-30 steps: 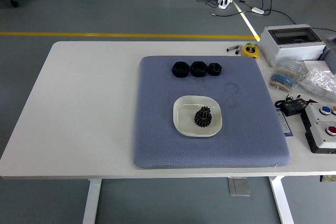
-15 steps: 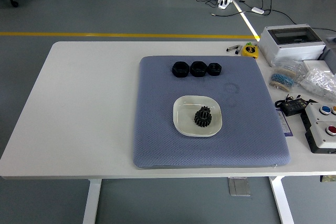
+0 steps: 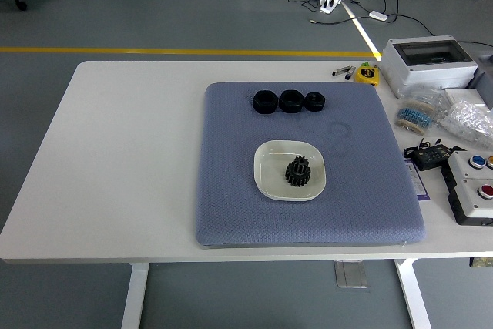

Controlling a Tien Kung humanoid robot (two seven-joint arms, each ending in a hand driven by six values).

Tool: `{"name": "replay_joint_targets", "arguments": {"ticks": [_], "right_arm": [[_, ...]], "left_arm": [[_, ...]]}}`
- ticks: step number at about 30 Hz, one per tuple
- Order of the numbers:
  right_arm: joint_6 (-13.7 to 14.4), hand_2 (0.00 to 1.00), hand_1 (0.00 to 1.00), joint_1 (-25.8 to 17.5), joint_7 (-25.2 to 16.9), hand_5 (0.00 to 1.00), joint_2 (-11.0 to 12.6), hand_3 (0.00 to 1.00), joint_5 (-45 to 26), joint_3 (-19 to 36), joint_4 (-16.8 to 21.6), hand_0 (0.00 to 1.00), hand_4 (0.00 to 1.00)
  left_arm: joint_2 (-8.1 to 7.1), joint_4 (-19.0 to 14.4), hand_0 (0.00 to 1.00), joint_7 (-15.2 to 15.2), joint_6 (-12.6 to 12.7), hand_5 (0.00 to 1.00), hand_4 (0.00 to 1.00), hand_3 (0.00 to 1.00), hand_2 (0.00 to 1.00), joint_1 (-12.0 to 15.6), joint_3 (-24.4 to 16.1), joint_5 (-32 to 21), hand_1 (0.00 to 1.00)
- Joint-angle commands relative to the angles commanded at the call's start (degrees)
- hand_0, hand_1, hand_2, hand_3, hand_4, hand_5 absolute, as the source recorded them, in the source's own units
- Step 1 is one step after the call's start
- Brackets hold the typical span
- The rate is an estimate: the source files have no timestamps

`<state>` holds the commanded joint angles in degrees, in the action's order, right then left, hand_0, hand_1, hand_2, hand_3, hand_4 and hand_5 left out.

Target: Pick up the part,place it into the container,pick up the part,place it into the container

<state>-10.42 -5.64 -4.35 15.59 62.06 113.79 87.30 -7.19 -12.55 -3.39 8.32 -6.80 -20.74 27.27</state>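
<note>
A black gear part [image 3: 297,171] lies in a white dish [image 3: 271,177] at the middle of a blue-grey mat [image 3: 231,190]. Three black nut-like parts stand in a row at the mat's far side: a left one [image 3: 264,102], a middle one [image 3: 290,101] and a smaller right one [image 3: 316,100]. Neither of my arms or hands is in view.
At the table's right side stand a grey box with a clear lid [image 3: 428,63], a yellow tape measure [image 3: 367,74], bagged parts [image 3: 462,117], a black adapter [image 3: 428,156] and a button box [image 3: 476,185]. The table's left half is bare white surface [image 3: 123,152].
</note>
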Motion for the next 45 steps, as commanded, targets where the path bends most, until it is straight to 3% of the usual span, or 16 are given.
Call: {"name": "replay_joint_targets", "arguments": {"ticks": [7, 8, 18, 31, 45], "right_arm": [[1.0, 0.866, 0.818, 0.0, 0.8, 0.591, 0.0, 0.897, -1.9, -1.1, 0.4, 0.819, 0.998], [1.0, 0.866, 0.821, -0.1, 0.9, 0.647, 0.0, 0.897, -2.0, -1.1, 0.5, 0.822, 0.998], [1.1, 0.864, 0.82, -0.6, 1.3, 0.661, 0.0, 0.892, -2.5, -0.7, 0.7, 0.822, 0.998], [1.0, 0.861, 0.817, 0.5, 1.8, 0.686, 0.6, 0.882, -2.6, -0.5, 0.7, 0.816, 0.998], [2.1, 0.856, 0.806, 1.1, 3.7, 0.681, 1.1, 0.877, -4.1, 0.1, 0.4, 0.803, 0.998]], "left_arm": [[0.05, 0.1, 0.804, -0.4, 0.0, 0.683, 0.802, 0.776, 0.844, 0.9, -1.0, 1.7, 0.833], [0.05, 0.1, 0.803, -0.4, 0.0, 0.682, 0.8, 0.771, 0.842, 1.0, -1.1, 2.0, 0.832], [0.16, -0.1, 0.802, -0.6, -0.1, 0.683, 0.801, 0.77, 0.841, 1.1, -1.1, 3.0, 0.832], [0.37, -0.3, 0.802, 0.6, 0.1, 0.686, 0.802, 0.767, 0.839, -0.1, 2.8, -1.6, 0.83], [0.55, 0.0, 0.799, 1.6, 0.6, 0.693, 0.802, 0.767, 0.837, -0.1, 3.9, -4.3, 0.828]]}}
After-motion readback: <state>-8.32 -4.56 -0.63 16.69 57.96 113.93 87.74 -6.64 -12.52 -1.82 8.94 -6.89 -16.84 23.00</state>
